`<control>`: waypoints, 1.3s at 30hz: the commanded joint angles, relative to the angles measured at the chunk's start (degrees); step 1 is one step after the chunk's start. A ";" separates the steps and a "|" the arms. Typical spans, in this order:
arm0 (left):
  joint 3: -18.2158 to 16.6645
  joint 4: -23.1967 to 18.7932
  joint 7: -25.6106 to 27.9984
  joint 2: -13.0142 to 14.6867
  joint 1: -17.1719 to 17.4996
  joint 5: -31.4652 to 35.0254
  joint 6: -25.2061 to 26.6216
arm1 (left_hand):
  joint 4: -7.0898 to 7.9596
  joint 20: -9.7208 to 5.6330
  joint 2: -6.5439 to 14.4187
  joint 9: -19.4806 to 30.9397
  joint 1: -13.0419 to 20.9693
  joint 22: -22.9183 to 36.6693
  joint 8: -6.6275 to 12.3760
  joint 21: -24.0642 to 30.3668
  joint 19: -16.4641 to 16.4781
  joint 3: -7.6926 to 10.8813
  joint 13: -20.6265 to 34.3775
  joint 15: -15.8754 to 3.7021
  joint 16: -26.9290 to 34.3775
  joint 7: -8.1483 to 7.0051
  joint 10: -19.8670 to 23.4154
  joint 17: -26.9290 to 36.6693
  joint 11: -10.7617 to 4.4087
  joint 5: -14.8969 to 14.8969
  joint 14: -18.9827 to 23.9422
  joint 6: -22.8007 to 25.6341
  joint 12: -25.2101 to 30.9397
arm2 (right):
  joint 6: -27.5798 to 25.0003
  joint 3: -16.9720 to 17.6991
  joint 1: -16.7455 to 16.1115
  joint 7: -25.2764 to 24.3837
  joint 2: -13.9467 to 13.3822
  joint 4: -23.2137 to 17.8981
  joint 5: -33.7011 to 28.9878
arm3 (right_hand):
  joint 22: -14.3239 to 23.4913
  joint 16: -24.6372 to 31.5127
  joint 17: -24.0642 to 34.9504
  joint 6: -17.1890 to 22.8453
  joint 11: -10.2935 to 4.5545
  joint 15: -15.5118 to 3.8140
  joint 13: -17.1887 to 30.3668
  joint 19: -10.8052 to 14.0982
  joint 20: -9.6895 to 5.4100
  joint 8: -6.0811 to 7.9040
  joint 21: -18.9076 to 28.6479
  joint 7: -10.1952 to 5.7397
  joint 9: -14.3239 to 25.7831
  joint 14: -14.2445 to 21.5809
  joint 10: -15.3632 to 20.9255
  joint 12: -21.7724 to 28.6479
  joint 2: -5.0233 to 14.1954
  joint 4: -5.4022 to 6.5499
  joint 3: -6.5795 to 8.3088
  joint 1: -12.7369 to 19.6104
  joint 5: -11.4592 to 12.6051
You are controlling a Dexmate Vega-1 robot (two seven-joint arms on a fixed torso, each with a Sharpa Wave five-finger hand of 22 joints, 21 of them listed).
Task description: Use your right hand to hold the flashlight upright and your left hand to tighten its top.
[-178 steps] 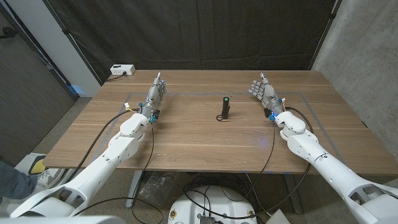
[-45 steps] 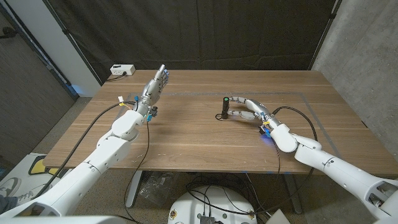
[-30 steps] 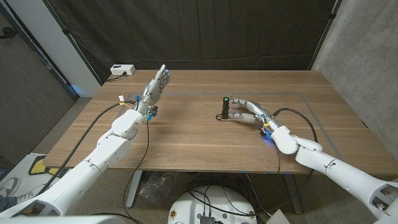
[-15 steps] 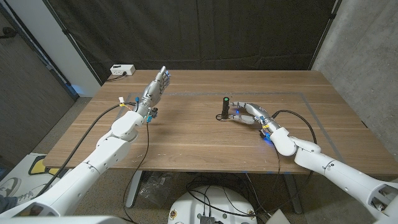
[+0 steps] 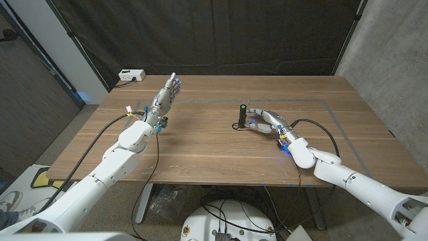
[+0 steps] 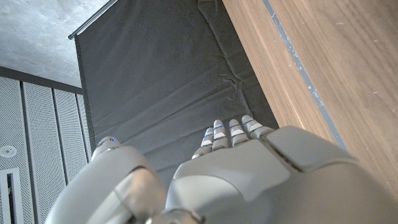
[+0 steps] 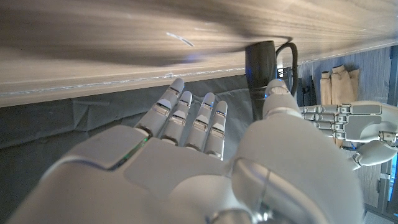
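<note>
Small dark flashlight point(image 5: 242, 116) stood upright mid-desk point(image 5: 200, 144), likely light, rigid, tippy, best gripped low on barrel; right robot hand point(image 5: 265, 121) spread around it, not yet gripping; left robot hand point(image 5: 166, 96) open, far left.

Both arms w/ smooth white rounded shells, segmented at joints. Left hand point(image 5: 166, 94) & right hand point(image 5: 267, 120): grey metallic fingers w/ silver links, white glossy back plates showing in wrist views. Black cables run loose along each forearm to wrist; small blue & yellow connectors at left wrist, blue glow at right wrist.
</note>
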 commanded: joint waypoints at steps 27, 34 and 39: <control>0.49 3.45 -2.83 -0.68 -1.45 -2.02 -0.49 | 0.02 0.58 0.75 0.14 0.41 0.16 -0.16 -0.16 -0.09 -0.63 0.25 -0.03 -0.12 -0.50 0.14 0.26 -0.39 -0.33 0.27 0.54 -0.48 | -0.05 -0.60 1.07 -1.21 1.48 -0.39 0.06 | 0.21 0.62 0.19 2.71 -0.98 -0.56 0.19 1.80 -0.34 0.82 0.59 -0.87 0.18 2.38 2.80 0.86 -0.76 0.56 -0.72 -0.51 0.77; 0.45 3.35 -2.82 -0.53 -1.37 -2.21 -0.19 | 0.04 0.64 0.80 0.15 0.45 0.16 -0.16 -0.15 -0.08 -0.69 0.25 -0.09 -0.12 -0.45 0.20 0.26 -0.38 -0.36 0.29 0.63 -0.49 | -0.23 -1.00 1.66 -1.40 1.91 0.39 -0.41 | 0.21 0.63 0.20 3.13 -1.05 -0.82 0.19 2.04 -0.32 0.93 0.65 -0.99 0.18 2.65 3.16 0.94 -0.71 0.63 -0.77 -0.55 0.85; 0.38 3.22 -2.71 -0.40 -1.25 -2.28 0.00 | 0.05 0.71 0.84 0.15 0.48 0.16 -0.21 -0.16 -0.09 -0.74 0.25 -0.10 -0.13 -0.47 0.17 0.26 -0.29 -0.39 0.31 0.60 -0.53 | -0.14 -1.01 1.54 -1.45 1.59 0.27 -0.34 | 0.22 0.59 0.20 3.72 -0.93 -0.94 0.19 2.17 -0.33 1.10 0.66 -1.18 0.18 2.83 3.53 1.01 -0.59 0.64 -0.74 -0.43 0.96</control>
